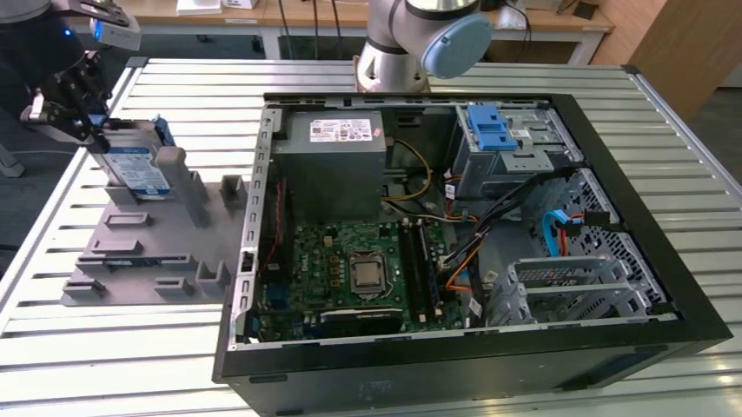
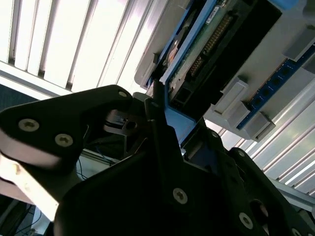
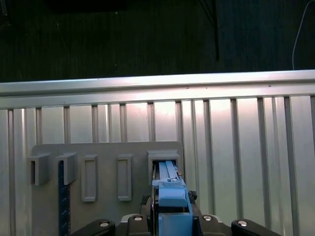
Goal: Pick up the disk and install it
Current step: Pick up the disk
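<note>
- The tool [image 1: 97,129] is at the exterior view's left, over a grey holder [image 1: 151,252] that lies on the counter [image 1: 649,104].
- The disk [image 1: 130,169] stands up on its thin edge in a slot at one end of the holder.
- The tool is closed on the top edge of the disk. In the first wrist view the blue frame of the disk [image 3: 170,194] sits between the tool's black parts.
- In the second wrist view the disk [image 2: 197,54] shows its side with the green board, and a thin black finger [image 2: 157,107] touches its blue edge.
- The computer case [image 1: 464,369] lies open on the counter, just beside the holder, on the exterior view's right of it.
- Inside the case are a big grey box [image 1: 336,152] with a white sticker, a green board [image 1: 360,269] and a blue latch piece [image 1: 493,130] on a metal cage.
- The arm [image 1: 406,39] rises from the back of the counter, behind the case.
</note>
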Tool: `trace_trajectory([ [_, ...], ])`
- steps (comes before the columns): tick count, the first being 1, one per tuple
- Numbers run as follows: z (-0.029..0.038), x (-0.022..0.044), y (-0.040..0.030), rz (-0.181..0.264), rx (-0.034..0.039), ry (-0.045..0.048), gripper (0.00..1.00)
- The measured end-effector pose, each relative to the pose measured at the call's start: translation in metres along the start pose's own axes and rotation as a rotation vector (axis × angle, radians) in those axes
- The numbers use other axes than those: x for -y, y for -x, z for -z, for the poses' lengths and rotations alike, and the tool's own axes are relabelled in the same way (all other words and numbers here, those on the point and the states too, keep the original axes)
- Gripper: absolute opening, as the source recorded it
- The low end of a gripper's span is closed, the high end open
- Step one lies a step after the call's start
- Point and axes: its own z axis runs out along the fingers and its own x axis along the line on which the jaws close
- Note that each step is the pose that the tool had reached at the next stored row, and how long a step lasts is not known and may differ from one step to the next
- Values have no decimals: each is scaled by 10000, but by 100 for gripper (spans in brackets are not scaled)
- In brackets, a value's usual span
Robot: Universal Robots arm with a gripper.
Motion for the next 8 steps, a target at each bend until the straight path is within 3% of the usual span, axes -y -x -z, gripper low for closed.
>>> trace_trajectory([
  [8, 2, 0, -9, 396, -11, 14, 37],
])
